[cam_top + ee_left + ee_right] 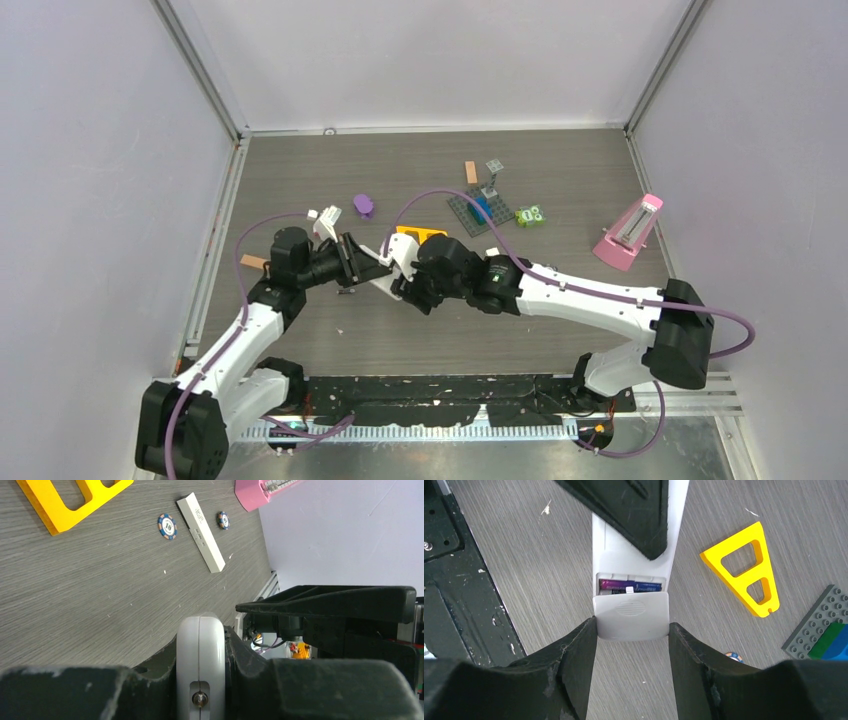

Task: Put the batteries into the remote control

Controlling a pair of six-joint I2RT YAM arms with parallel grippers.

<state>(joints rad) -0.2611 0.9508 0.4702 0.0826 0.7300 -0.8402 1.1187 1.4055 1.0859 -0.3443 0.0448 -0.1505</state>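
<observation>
Converging mid-table: left pincer (200, 655) clamping remote (616, 560), right pincer (632, 630) pinching battery cover (631, 611).

Bodywork of the left arm (240, 338) and right arm (600, 297): white link shells, black joint housings and bulky rounded black base motors. A purple cable (241, 275) runs exposed along the left arm, from behind the end effector back to the base. The right arm's cable (437, 192) is also purple and loops wide behind its wrist. The left gripper (352, 263) and right gripper (405, 286) have black bodies. The right fingers (569, 665) are matte black wedges that narrow toward the tips, scuffed with pale specks. One left finger (330, 602) is a flat black bar.
</observation>
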